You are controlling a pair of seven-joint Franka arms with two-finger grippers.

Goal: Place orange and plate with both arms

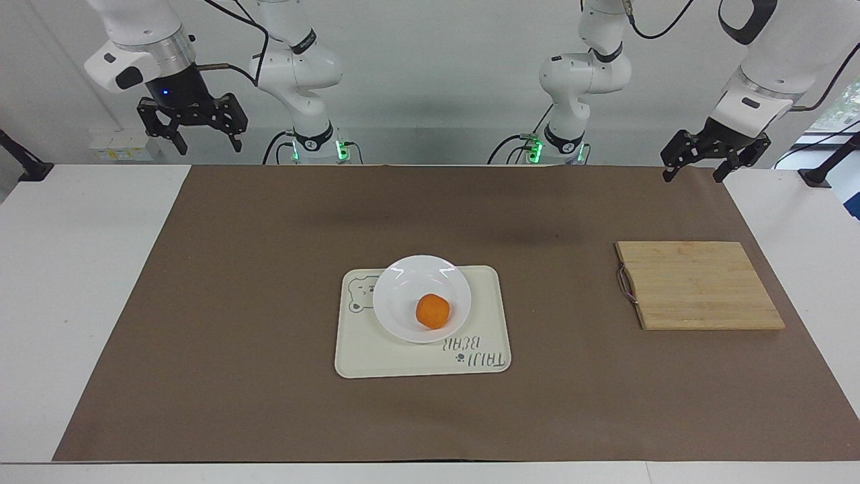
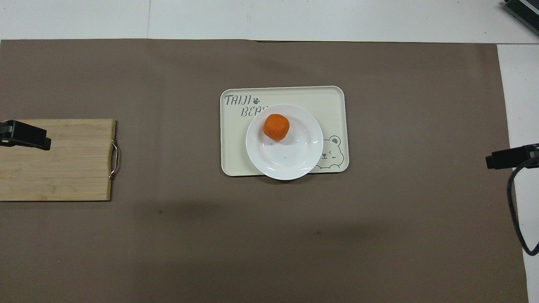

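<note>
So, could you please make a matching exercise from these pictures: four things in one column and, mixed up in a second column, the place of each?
Things
1. orange
2. plate
3. tray
4. cutting board

Places
A. directly on the brown mat, at the middle of the table
B. on the tray, with one edge reaching over the tray's rim on the robots' side
C. on the mat toward the left arm's end of the table
D. in the plate, off its middle, on the part farther from the robots

Pairs: 1-D, 2-B, 3-A, 4-C
</note>
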